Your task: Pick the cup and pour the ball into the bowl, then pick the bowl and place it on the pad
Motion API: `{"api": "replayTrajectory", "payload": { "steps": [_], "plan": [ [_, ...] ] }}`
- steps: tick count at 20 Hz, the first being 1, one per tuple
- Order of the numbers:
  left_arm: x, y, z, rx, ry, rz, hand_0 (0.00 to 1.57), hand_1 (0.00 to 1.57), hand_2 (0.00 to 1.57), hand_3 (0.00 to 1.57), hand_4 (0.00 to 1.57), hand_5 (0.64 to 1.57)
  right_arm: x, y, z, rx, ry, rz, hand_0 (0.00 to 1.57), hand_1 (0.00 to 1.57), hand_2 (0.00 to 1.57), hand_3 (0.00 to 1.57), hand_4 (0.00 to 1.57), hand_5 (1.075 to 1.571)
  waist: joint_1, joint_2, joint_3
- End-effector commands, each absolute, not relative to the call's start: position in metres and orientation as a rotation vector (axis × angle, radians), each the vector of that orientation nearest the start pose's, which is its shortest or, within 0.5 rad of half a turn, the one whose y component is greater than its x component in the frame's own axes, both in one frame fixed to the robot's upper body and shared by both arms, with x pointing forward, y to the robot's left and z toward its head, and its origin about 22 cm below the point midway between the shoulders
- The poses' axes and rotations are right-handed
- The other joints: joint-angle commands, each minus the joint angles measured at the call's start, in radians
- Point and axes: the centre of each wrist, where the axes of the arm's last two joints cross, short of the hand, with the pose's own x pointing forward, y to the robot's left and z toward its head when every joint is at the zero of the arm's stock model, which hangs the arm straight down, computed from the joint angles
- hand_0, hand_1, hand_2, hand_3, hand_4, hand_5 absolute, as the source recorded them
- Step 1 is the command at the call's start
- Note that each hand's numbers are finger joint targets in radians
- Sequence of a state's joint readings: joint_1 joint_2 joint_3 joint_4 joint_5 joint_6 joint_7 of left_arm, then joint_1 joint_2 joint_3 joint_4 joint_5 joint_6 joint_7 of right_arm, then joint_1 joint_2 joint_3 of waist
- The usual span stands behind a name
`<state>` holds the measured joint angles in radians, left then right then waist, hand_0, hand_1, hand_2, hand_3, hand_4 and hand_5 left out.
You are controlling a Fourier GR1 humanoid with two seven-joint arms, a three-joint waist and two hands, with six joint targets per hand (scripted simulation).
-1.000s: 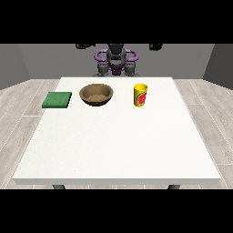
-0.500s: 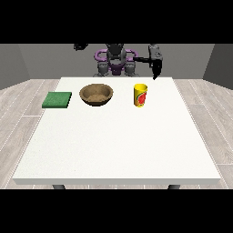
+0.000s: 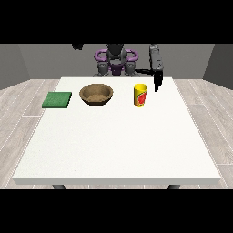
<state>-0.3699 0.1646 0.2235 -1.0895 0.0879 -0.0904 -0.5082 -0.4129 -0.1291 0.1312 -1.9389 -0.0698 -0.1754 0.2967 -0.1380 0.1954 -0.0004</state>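
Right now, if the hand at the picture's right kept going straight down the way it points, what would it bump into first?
Probably the table. The hand at the view's right points down just beside the yellow cup, seemingly missing it, though depth is hard to judge.

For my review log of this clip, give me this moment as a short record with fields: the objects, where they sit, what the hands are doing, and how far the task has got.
table: large white table
pad: flat green square pad, at the view's left, nothing on it
bowl: brown wooden bowl, upright, between pad and cup
cup: yellow cup with red mark, upright, right of the bowl
hand at the view's right: black hand pointing down, beside the cup, not touching it
hand at the view's left: barely visible at the top
task stage: cup not yet picked
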Motion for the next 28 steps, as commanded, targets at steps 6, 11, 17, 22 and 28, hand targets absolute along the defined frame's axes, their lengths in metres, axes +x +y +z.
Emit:
{"api": "replayTrajectory", "payload": {
  "steps": [6, 11, 17, 22, 28],
  "plan": [
    [0.339, 0.312, -0.029, 0.095, -1.976, 0.091, 0.00, 0.00, 0.00, 0.00, 0.00, 1.427, 0.257, -0.210, 0.193, 0.163, -2.016, 0.171, 0.00, 0.00, 0.00, 0.00, 0.00, 1.565, -0.064, 0.036, -0.0003],
    [0.348, 0.306, -0.037, 0.116, -2.003, 0.135, 0.00, 0.00, 0.00, 0.00, 0.00, 1.423, 0.241, -0.216, 0.189, 0.194, -2.066, 0.190, 0.00, 0.00, 0.00, 0.00, 0.00, 1.568, -0.116, 0.068, -0.0002],
    [0.343, 0.319, -0.052, 0.142, -1.973, 0.139, 0.00, 0.00, 0.00, 0.00, 0.00, 1.418, 0.230, -0.245, 0.211, 0.183, -2.103, 0.198, 0.00, 0.00, 0.00, 0.00, 0.00, 1.567, -0.130, 0.081, -0.0003],
    [0.331, 0.334, -0.056, 0.410, -2.070, -0.029, 1.32, 1.32, 1.57, 1.57, 0.96, 1.530, 0.232, -0.259, 0.220, 0.175, -2.137, 0.202, 0.00, 0.00, 0.00, 0.00, 0.00, 1.562, -0.151, 0.125, 0.0007],
    [0.333, 0.322, -0.069, 0.507, -2.019, -0.075, 1.32, 1.32, 1.57, 1.57, 1.08, 1.484, 0.215, -0.265, 0.235, 0.187, -2.121, 0.187, 0.00, 0.00, 0.00, 0.00, 0.09, 1.561, -0.167, 0.111, -0.0007]
  ]
}}
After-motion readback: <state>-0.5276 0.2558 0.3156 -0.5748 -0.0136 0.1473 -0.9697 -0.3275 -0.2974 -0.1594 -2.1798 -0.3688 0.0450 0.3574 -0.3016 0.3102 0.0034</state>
